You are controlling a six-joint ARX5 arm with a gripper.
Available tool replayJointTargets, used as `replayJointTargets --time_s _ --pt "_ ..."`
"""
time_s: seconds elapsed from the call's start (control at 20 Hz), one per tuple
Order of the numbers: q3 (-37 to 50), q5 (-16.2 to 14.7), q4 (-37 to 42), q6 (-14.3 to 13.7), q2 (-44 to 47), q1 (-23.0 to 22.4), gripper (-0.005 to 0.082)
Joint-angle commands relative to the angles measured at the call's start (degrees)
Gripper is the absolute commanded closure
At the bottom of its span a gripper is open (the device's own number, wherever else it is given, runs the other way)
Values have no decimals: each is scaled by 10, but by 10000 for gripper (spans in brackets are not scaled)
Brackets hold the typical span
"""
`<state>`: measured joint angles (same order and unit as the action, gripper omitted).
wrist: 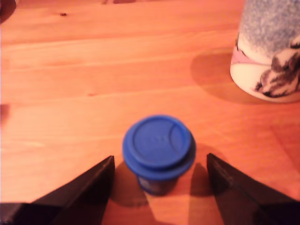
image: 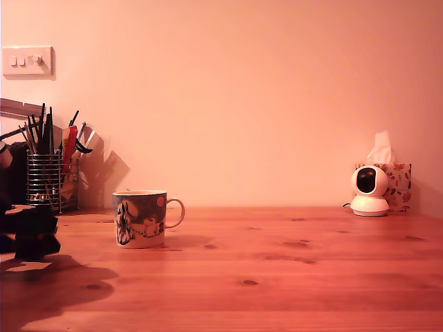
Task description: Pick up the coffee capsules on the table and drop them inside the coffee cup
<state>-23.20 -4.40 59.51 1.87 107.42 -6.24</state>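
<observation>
Claw (wrist: 159, 187) is sitting partly open, fingers either side of the blue capsule (wrist: 158, 151) on the desk (wrist: 70, 93). If one finger's touching first, it's tipping or skidding away. Cup (wrist: 269, 51) is standing nearby.

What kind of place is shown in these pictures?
Probably a room in a home: a wooden table against a plain wall, with a printed coffee cup, a tissue box, a small white camera and a mesh utensil holder.
</observation>
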Motion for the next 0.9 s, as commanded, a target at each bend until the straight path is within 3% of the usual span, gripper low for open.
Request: replayJointTargets --time_s 0.0,0.3,0.5,0.85 --pt "-6 -10 1 -9 14 6 201" --pt "-7 -14 -9 -9 22 7 202" --pt "-7 -14 -12 -8 22 7 258" --pt "-7 -18 -14 -8 22 7 280"
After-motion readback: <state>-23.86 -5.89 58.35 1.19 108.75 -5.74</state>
